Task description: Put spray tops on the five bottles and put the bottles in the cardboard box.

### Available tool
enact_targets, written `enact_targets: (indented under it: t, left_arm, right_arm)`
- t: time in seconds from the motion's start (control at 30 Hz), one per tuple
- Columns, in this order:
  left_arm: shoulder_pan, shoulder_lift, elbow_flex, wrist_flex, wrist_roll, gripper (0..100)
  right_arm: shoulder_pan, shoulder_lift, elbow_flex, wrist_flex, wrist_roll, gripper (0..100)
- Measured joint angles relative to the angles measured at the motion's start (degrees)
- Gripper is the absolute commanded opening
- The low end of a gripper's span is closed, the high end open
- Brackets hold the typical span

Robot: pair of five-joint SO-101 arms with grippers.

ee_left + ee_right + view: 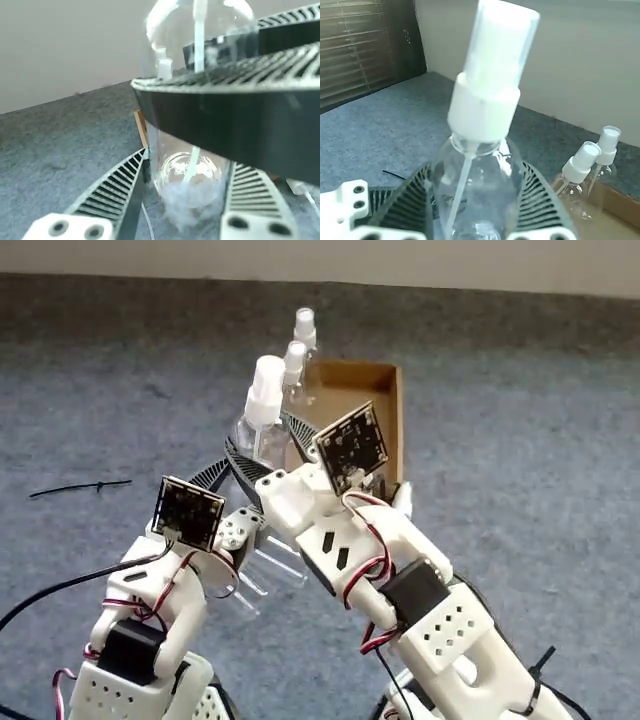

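A black cable tie (80, 488) lay far to the left on the grey worktop (520, 390), well apart from everything else. My left pincer (189, 161) was closed on the lower part of a clear bottle (262, 435), with one finger on each side near its base. The bottle was held up in the air in the middle, well above the worktop, and its white spray top (267, 390) was already on. My right pincer (476, 170) gripped the same bottle higher up, below the neck. Two more bottles with spray tops (297, 365) (305, 328) stood at the far left corner of the box; I could not tell whether they were inside it.
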Motion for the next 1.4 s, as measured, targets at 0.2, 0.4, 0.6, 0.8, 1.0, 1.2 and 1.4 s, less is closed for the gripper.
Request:
enact_targets:
  t: [0.2, 0.4, 0.6, 0.8, 1.0, 1.2, 1.4]
  left_arm:
    - [-4.75, 0.79, 0.00, 0.18, 0.18, 15]
    - [-4.75, 0.79, 0.00, 0.18, 0.18, 15]
    - [-4.75, 0.79, 0.00, 0.18, 0.18, 15]
    - [-4.75, 0.79, 0.00, 0.18, 0.18, 15]
    - [-5.10, 0.70, 1.49, 0.18, 0.00, 15]
    - [-4.75, 0.70, 2.55, 0.18, -1.76, 15]
    - [-9.67, 0.70, 3.43, 0.09, -2.37, 15]
  right_arm:
    - [0.00, 0.00, 2.37, 0.00, 2.02, 0.4]
    - [2.02, 0.00, 2.46, 0.00, 2.37, 0.4]
    - [3.52, 0.00, 2.46, 0.00, 2.37, 0.4]
    - [4.13, 0.18, 2.46, 0.00, 2.37, 0.4]
    - [11.16, 9.49, -0.09, -0.70, 2.46, 0.4]
    - [13.27, 17.05, -4.48, -0.79, 2.46, 0.4]
    - [13.27, 18.64, -4.84, -9.23, 2.46, 0.4]
